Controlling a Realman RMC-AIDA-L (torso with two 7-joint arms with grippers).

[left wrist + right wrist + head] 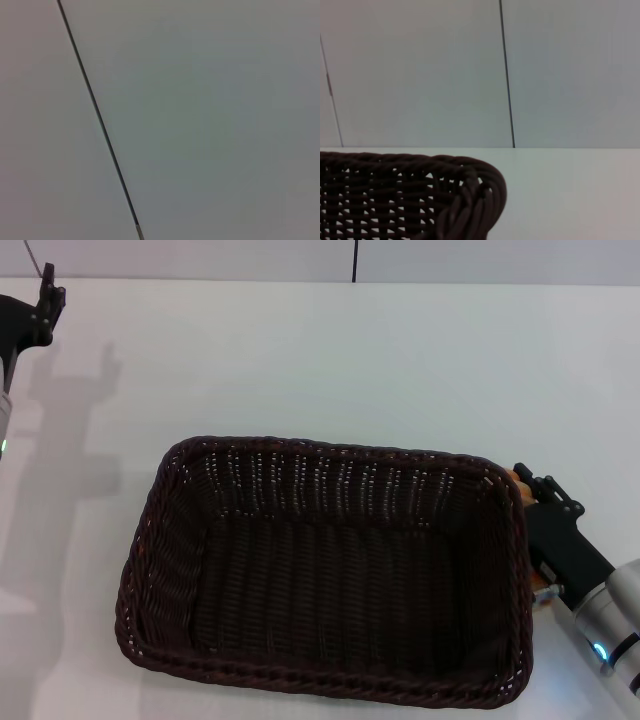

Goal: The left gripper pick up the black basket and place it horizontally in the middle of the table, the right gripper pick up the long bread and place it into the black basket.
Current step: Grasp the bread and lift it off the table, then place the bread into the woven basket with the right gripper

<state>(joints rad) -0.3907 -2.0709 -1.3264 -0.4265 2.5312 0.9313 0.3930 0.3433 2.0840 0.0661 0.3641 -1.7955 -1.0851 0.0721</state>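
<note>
The black basket (pixel 330 452) lies flat in the middle of the white table (pixel 350 360), long side across, with nothing in it. My right gripper (pixel 545 492) is low beside the basket's right wall, over the long bread (pixel 516 478). Only small orange bits of the bread show, at the gripper's tip and under its body. The right wrist view shows the basket's braided corner (pixel 470 195) close by, seen from about rim height. My left gripper (pixel 45 298) is raised at the far left, well away from the basket.
The table's far edge meets a pale wall with a dark vertical seam (pixel 355 260). The left wrist view shows only pale panels with a dark seam (pixel 95 110). White tabletop (pixel 570 190) lies behind and to the right of the basket.
</note>
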